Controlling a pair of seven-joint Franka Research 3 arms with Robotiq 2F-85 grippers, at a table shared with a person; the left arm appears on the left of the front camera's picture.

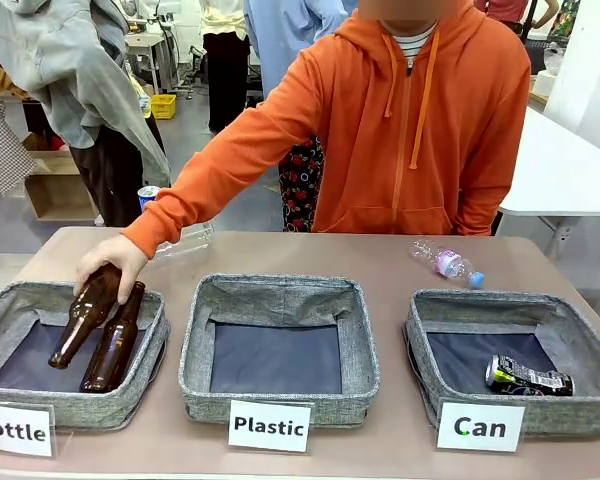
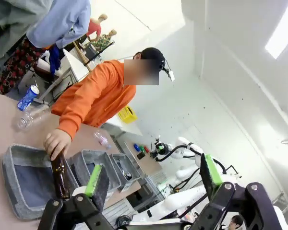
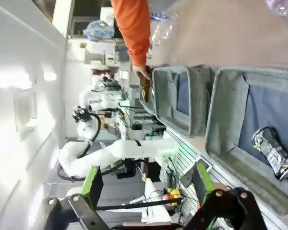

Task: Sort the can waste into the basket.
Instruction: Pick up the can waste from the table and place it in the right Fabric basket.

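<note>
Front view: three grey baskets stand in a row on the table (image 1: pixel 380 255), each with a white sign at its near wall.
Can basket (image 1: pixel 435 345): at the robot's right end of the row.
Black can (image 1: pixel 528 377): lies on its side inside the Can basket, near the near right corner.
Blue can (image 1: pixel 147 195): stands at the table's far left edge, outside every basket, partly behind the person's orange sleeve.
Hand (image 1: pixel 110 262): the person's, over the far rim of the Bottle basket (image 1: pixel 10 310), gripping a brown bottle (image 1: pixel 85 315) that is tilted with its neck down.
Second bottle (image 1: pixel 113 340): brown, leaning inside the Bottle basket just beside the held one.
Plastic basket (image 1: pixel 195 340): in the middle of the row.
Clear bottles: one (image 1: pixel 185 240) lies near the blue can and another (image 1: pixel 445 263) lies behind the Can basket.
Left wrist view: the left gripper (image 2: pixel 151 177) has its jaws wide apart with nothing between the green pads. From here the blue can's whole side is clear of the sleeve that half covers it from the front.
Right wrist view: the right gripper (image 3: pixel 146 179) is spread wide and empty, up off the table. It looks along the basket row from the Can end, where the black can's dented body shows closer than from the front.
</note>
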